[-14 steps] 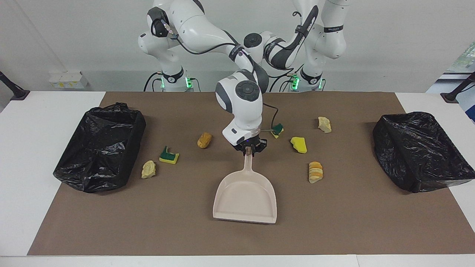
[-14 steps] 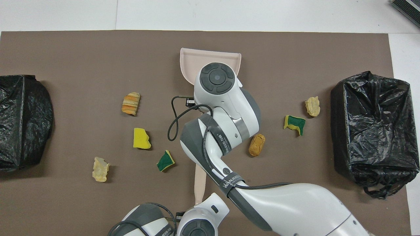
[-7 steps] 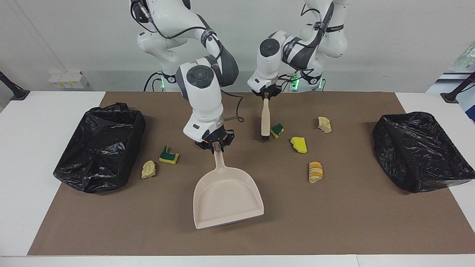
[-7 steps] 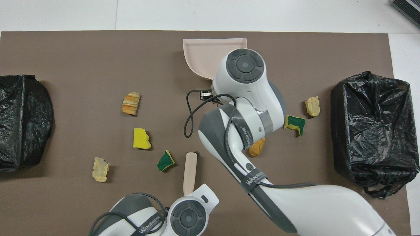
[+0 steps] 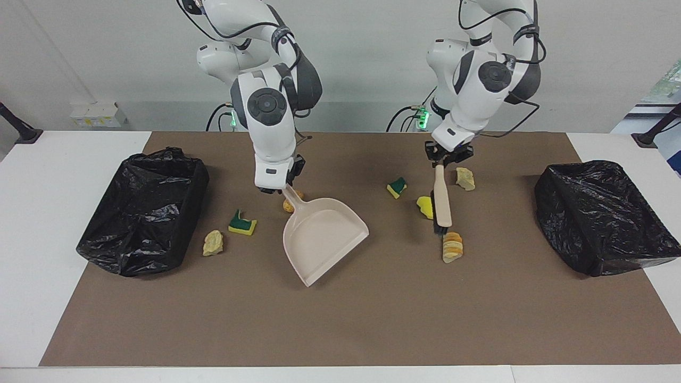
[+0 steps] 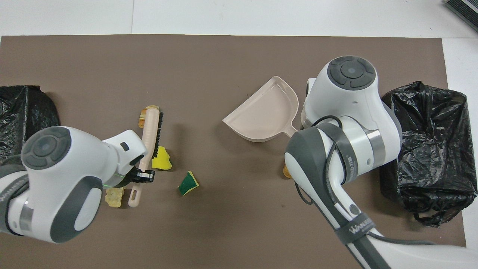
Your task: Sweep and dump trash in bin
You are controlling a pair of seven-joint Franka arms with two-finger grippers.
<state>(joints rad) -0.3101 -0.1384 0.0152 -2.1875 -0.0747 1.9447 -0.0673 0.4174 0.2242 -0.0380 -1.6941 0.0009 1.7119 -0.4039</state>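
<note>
Since the last frame your arms have swung apart: the right gripper (image 5: 281, 187), clamped on the beige dustpan (image 5: 323, 240), now hangs near the bin (image 5: 143, 210). Your left gripper (image 5: 446, 157) grips the brush (image 5: 441, 202), bristles in the air above the striped bread chunk (image 5: 453, 247), yellow foam wedge (image 5: 424, 206) alongside.

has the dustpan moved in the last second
Yes. The dustpan, held by the right pincer, has swung toward the right arm's end of the table, closer to the black bin there, and turned askew.
</note>
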